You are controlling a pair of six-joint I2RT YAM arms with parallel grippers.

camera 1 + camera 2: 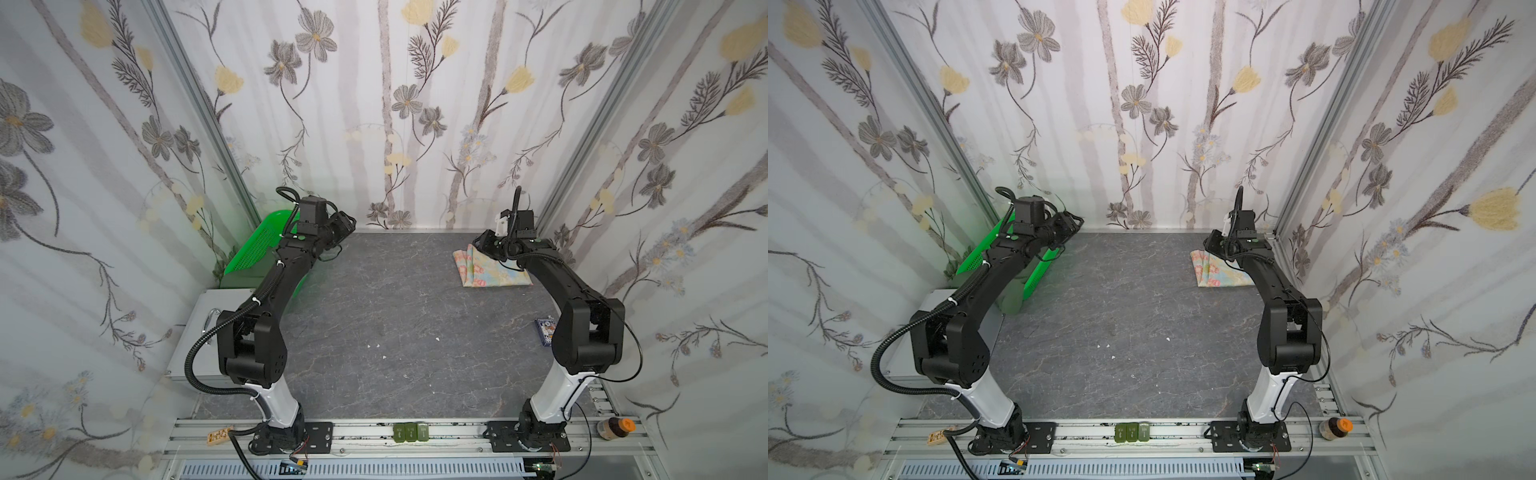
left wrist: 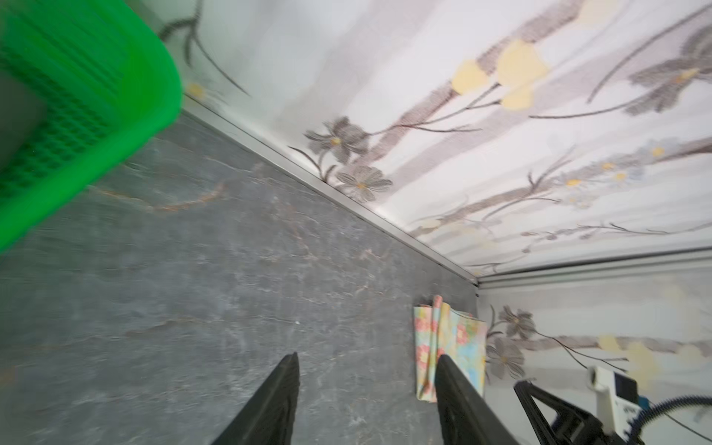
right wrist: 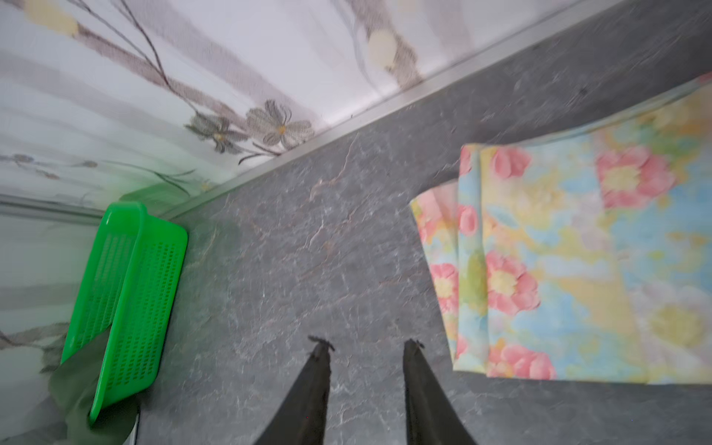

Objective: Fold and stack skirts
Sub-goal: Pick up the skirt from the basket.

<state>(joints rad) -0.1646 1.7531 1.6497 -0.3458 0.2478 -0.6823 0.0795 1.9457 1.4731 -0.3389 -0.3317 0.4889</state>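
Observation:
The folded pale floral skirt [image 1: 486,272] [image 1: 1219,272] lies flat at the back right of the grey table, also seen in both wrist views [image 2: 450,346] [image 3: 578,262]. My right gripper [image 1: 482,243] [image 3: 370,343] hovers just left of it, open, with only table between the fingers. My left gripper [image 1: 349,226] [image 2: 366,356] is raised at the back left beside the tilted green basket [image 1: 257,245], open and empty. A dark green skirt [image 3: 73,389] hangs out over the front rim of the basket [image 3: 131,289]; in the top views my left arm mostly hides it.
The basket [image 1: 984,253] leans against the left wall. A small card box [image 1: 545,330] lies by the right arm's elbow. A grey box [image 1: 199,332] stands at the left edge. On the front rail are green blocks [image 1: 410,432] and a bottle [image 1: 615,428].

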